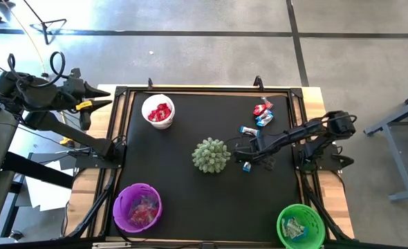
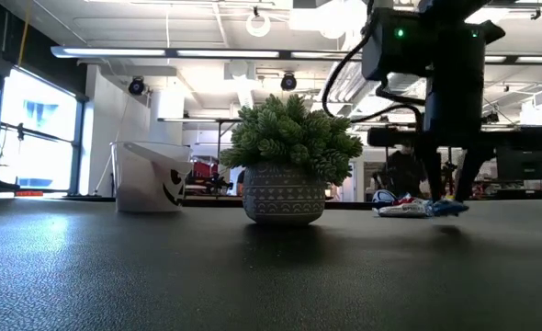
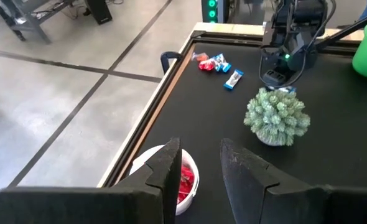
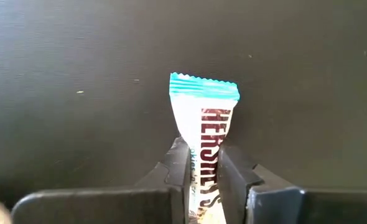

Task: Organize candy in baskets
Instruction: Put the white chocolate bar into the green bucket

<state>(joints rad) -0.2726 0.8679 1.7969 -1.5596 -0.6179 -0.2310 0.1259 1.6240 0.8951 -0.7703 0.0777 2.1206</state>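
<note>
My right gripper (image 1: 248, 160) points down at the black mat, just right of the spiky green ball (image 1: 211, 155), and is shut on a blue-and-silver candy (image 4: 203, 118). In the low view that candy (image 2: 444, 209) shows slightly above the mat under the fingers. Three more candies (image 1: 262, 114) lie loose at the far right. The white basket (image 1: 158, 111) holds red candy, the purple basket (image 1: 137, 206) pinkish candy, and the green basket (image 1: 301, 225) blue-and-silver candy. My left gripper (image 3: 201, 177) waits open, high up near the white basket (image 3: 191, 186), at the table's far left. My right gripper pinches the candy's two long sides (image 4: 202, 155) between its two fingers, around the wrapper's middle, which is squeezed narrow there. The fingers come from above, pointing down. The teal crimped end (image 4: 204, 86) sticks out beyond the fingers. The candy looks lifted a little off the mat.
The spiky ball in its patterned pot (image 2: 283, 195) stands mid-mat, close to my right gripper. Black clamps and a wooden rim (image 1: 314, 97) edge the mat. Bare mat (image 1: 211, 207) stretches between the purple and green baskets.
</note>
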